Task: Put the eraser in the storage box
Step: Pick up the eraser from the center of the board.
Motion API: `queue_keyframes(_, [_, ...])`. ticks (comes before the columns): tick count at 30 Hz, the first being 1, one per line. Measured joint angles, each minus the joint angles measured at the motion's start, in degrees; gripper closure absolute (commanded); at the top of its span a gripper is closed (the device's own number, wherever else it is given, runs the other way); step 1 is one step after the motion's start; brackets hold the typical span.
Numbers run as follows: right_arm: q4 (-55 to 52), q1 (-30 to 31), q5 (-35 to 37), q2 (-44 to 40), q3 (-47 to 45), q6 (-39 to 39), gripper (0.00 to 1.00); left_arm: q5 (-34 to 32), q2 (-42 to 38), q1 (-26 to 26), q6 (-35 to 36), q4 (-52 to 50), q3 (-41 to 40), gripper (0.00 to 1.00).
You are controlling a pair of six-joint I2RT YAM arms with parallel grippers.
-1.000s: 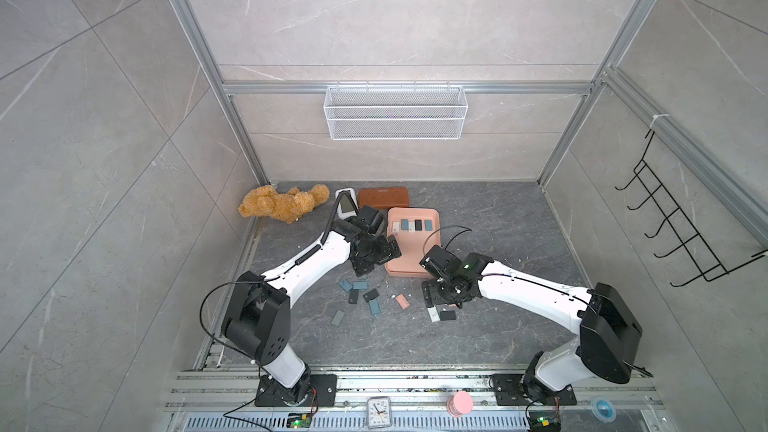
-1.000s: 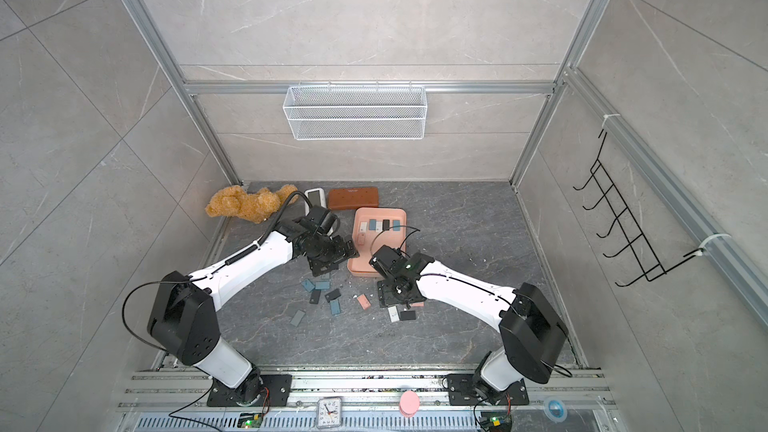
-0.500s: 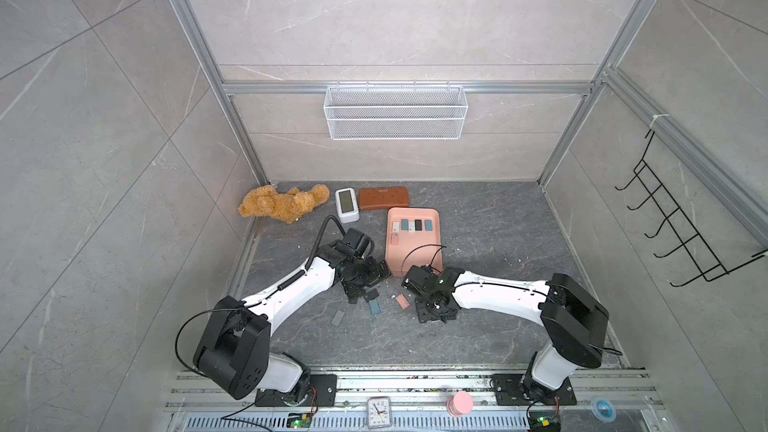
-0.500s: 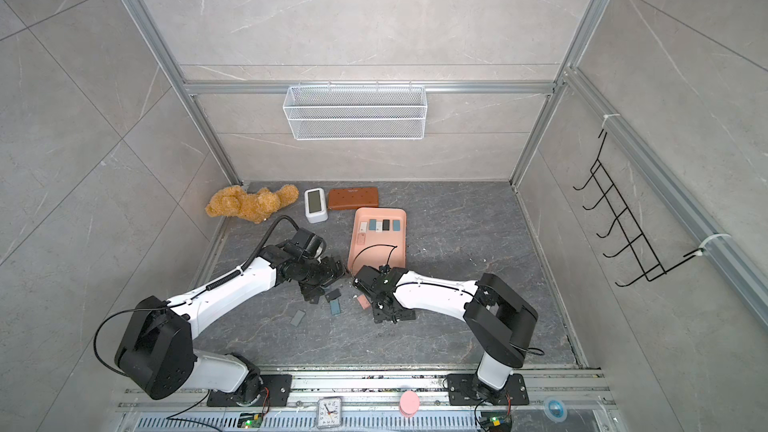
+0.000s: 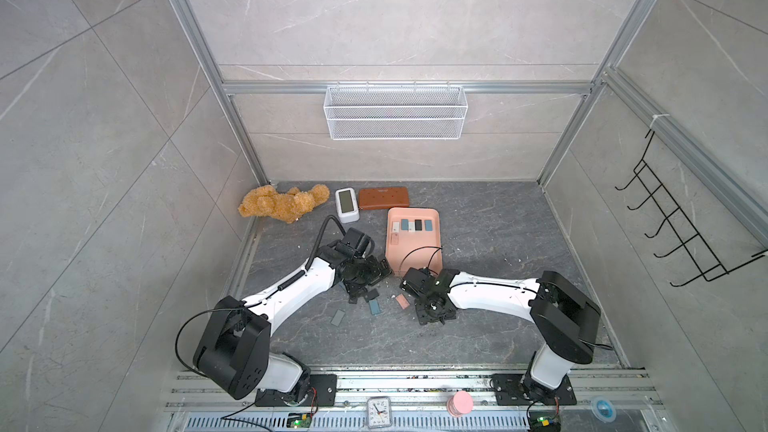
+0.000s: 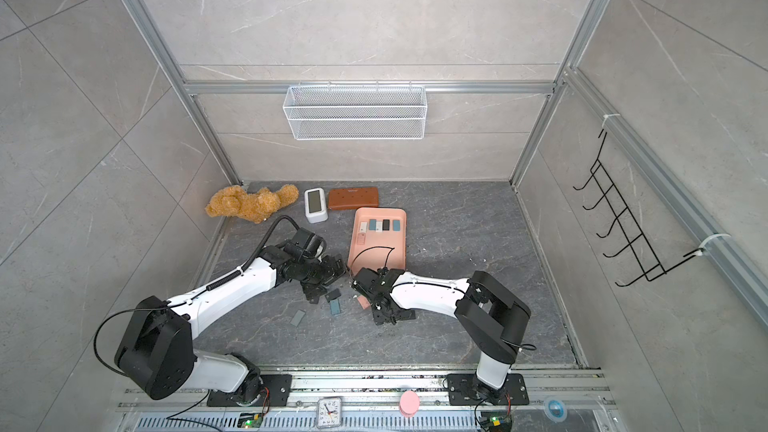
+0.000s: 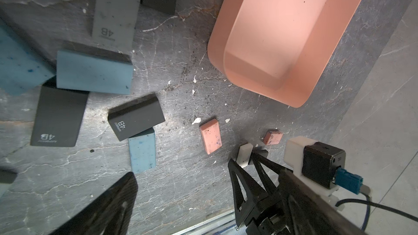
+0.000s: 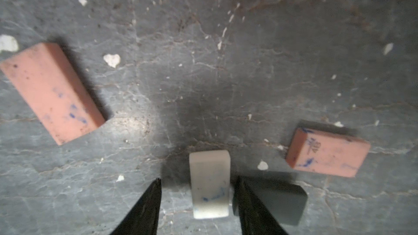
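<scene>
One shallow salmon-pink plastic storage box (image 5: 411,255), rounded corners, low rim: on the dark grey stone-patterned desk (image 5: 478,326), just beyond the two grippers in a top view; across its far end a row of small white, blue and black erasers, with one pink piece below the row. One small white rectangular eraser (image 8: 209,184): flat on the desk, outside the storage box and apart from it, blue ink marks on the upper face. The right gripper (image 8: 198,178): lowered over that eraser, black pointed fingers (image 8: 144,209) partly open, one on each side of it; clear gap on one side, close against it on the other, contact there not discernible; no clamp, nothing lifted. Flanking, apart from it: one long pink rectangular eraser (image 8: 52,93); one shorter pink ink-marked eraser (image 8: 328,152); one grey eraser block (image 8: 278,204) just beside one finger. The left gripper (image 5: 363,286): low over a scatter of loose erasers beside the box, fingers (image 7: 108,206) spread wide, nothing held. Within that scatter: one black "4B" eraser (image 7: 135,116) overlapping one pale blue eraser (image 7: 142,152). Along the back wall: one tan plush teddy bear (image 5: 282,203), one white digital clock (image 5: 346,204), one flat brown rectangular case (image 5: 383,198). On the wall above: one white wire mesh basket (image 5: 395,114).
</scene>
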Motion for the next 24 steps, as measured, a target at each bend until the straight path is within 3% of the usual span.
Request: queue_keyframes(24, [4.35,0.22,-0.61,-0.04,-1.84,-1.42,0.6,0.02,2.69,0.0,-0.42,0.52,0.02,0.01])
